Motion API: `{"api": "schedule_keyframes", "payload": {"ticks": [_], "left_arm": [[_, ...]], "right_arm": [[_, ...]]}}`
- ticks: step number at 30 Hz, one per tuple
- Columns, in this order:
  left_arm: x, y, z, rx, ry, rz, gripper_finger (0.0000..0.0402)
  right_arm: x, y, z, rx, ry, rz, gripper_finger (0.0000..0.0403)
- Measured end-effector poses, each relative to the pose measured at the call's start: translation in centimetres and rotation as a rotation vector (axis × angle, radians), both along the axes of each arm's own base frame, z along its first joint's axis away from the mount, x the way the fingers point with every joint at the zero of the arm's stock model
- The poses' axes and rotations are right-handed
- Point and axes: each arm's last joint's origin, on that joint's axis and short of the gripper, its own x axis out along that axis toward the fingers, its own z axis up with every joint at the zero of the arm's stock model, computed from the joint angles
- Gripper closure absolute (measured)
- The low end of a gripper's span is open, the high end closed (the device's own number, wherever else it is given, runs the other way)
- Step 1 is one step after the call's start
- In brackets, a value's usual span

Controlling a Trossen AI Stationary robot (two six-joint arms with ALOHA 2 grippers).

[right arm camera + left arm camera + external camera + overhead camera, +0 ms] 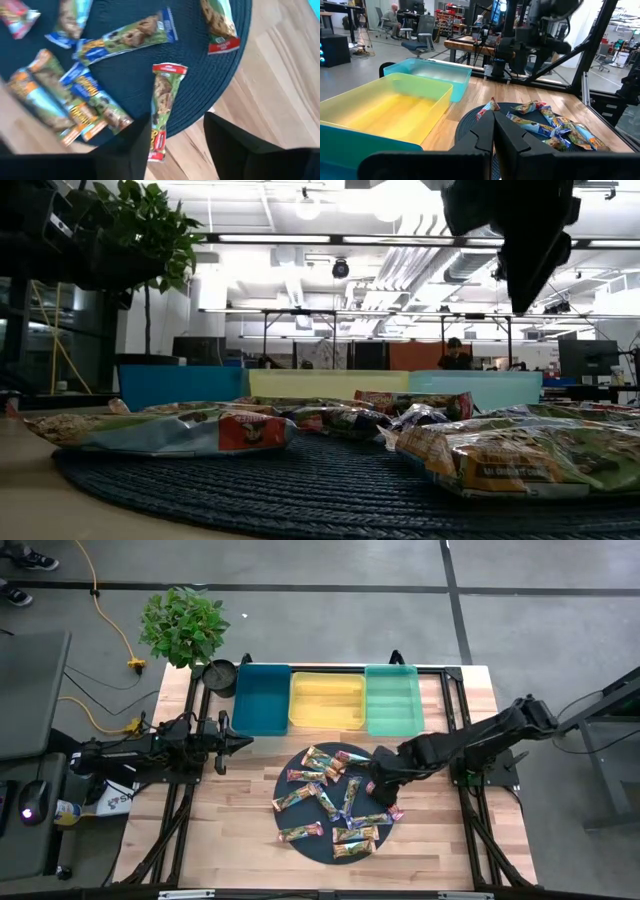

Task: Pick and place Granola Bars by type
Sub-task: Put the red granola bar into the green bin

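- The Granola Bars (335, 795) are lying scattered on a dark round mat (290, 840) on the tabletop (240, 830), in front of the teal bin (261, 698), yellow bin (327, 700) and green bin (392, 698).
- A red-ended bar (162, 107) is lying at the mat's edge, partly overhanging the wood.
- The right gripper (175, 145) is hanging just above that bar, its jaws parted either side and gripping nothing.
- The left gripper (243, 742) is waiting left of the mat, jaws pressed together, empty.
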Motion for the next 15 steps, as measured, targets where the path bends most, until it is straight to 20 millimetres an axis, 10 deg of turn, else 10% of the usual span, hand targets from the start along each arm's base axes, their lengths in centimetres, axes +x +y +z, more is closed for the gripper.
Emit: {"api": "schedule_keyframes", "payload": {"ticks": [15], "left_arm": [[0.0, 0.0, 0.0, 0.000, 0.001, 0.001, 0.0394]], "right_arm": [[2.2, 1.2, -4.0, 0.025, 0.042, -0.090, 0.0201]]}}
